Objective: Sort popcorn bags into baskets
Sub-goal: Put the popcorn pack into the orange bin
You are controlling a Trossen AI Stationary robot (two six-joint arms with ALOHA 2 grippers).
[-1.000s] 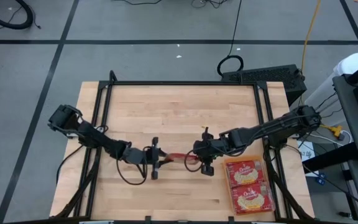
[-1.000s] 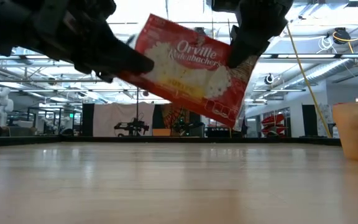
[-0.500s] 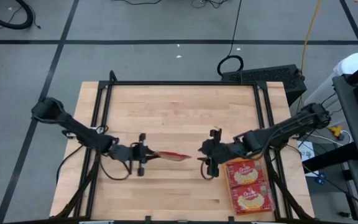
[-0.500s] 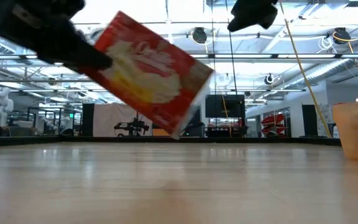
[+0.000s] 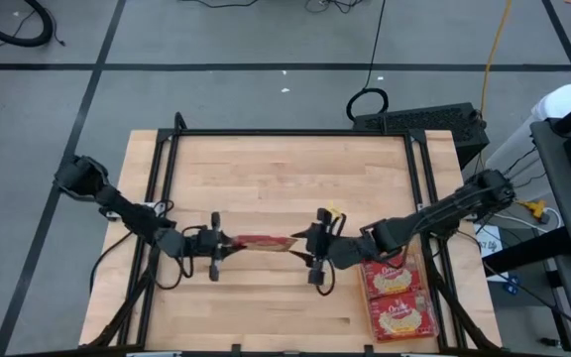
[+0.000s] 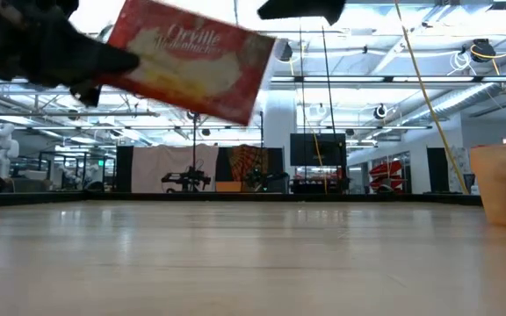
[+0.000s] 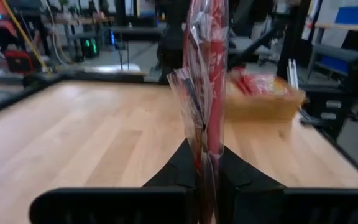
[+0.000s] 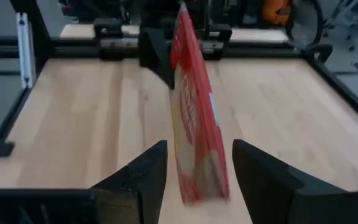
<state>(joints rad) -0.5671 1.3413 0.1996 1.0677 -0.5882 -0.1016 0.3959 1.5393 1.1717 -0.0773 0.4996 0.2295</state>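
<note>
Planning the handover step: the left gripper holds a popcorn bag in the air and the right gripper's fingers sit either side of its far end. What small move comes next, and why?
Probably close the right gripper on the popcorn bag: its open fingers already straddle the free end, while the left gripper is shut on the other.

A popcorn bag hangs above the middle of the tabletop, clear of the surface, standing on edge. The left hand is at the bag's left end, pinching it. The right hand is at the bag's right end, with 1 finger on each side of the bag and a gap between finger and bag. A basket sits at the tabletop's front right corner, just right of the right hand. 2 more bags lie flat in it, one behind the other.
</note>
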